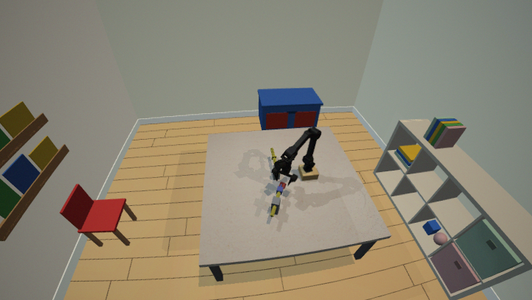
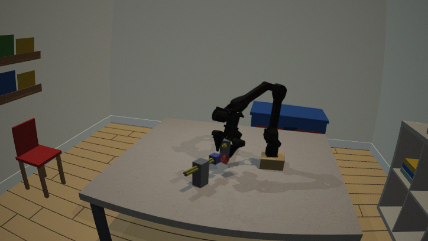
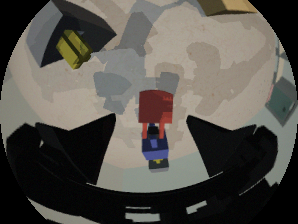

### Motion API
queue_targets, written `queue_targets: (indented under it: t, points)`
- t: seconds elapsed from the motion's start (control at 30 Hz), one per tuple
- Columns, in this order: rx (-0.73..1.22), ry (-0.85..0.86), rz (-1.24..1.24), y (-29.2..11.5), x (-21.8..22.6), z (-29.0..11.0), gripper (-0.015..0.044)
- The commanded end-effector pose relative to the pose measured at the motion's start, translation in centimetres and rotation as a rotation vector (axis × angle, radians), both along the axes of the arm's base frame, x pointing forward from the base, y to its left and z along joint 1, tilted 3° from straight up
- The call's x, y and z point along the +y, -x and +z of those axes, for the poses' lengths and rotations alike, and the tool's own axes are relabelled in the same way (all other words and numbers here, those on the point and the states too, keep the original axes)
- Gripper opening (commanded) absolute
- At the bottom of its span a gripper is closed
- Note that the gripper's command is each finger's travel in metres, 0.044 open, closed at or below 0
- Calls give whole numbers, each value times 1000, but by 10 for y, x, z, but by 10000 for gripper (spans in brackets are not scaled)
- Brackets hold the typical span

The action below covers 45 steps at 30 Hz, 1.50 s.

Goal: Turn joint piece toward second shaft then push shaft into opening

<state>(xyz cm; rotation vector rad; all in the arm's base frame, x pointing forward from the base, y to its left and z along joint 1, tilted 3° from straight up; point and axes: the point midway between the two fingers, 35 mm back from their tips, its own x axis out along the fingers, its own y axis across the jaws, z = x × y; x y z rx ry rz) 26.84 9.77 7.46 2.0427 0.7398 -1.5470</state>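
The red square joint piece (image 1: pixel 283 184) (image 2: pixel 224 159) (image 3: pixel 156 105) hangs on hinges from the blue part (image 1: pixel 279 190) (image 2: pixel 214 158) (image 3: pixel 155 146) on the end of the yellow first shaft (image 1: pixel 273 211) (image 2: pixel 190 171). That shaft runs through a grey block (image 1: pixel 275 202) (image 2: pixel 200 173). The red piece tilts downward in the exterior view; its opening is hard to make out. The second yellow shaft (image 1: pixel 272 152) (image 2: pixel 224 145) (image 3: pixel 74 48) sits in the second grey block (image 2: pixel 223 151) (image 3: pixel 95 31). My gripper (image 1: pixel 283 181) (image 2: pixel 224 153) (image 3: pixel 153 118) is open and empty, fingertips apart on either side of the red piece's line, close above it.
The arm's wooden base (image 1: pixel 308 173) (image 2: pixel 272 163) (image 3: pixel 227 6) stands to the right of the shafts on the table (image 1: pixel 238 231) (image 2: pixel 284 206). The second block stands close beside the gripper. A blue cabinet (image 1: pixel 290 96) (image 2: pixel 288 112) is behind the table.
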Motion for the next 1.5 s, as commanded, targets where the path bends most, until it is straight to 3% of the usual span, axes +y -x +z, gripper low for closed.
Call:
queue_targets:
  t: [0.0,1.0,1.33,1.47]
  points:
    - [15,0,-1,3,-1,-24,440]
    - [15,0,-1,-1,1,-69,440]
    - [15,0,-1,-1,1,-69,182]
    - [15,0,-1,-1,1,-69,182]
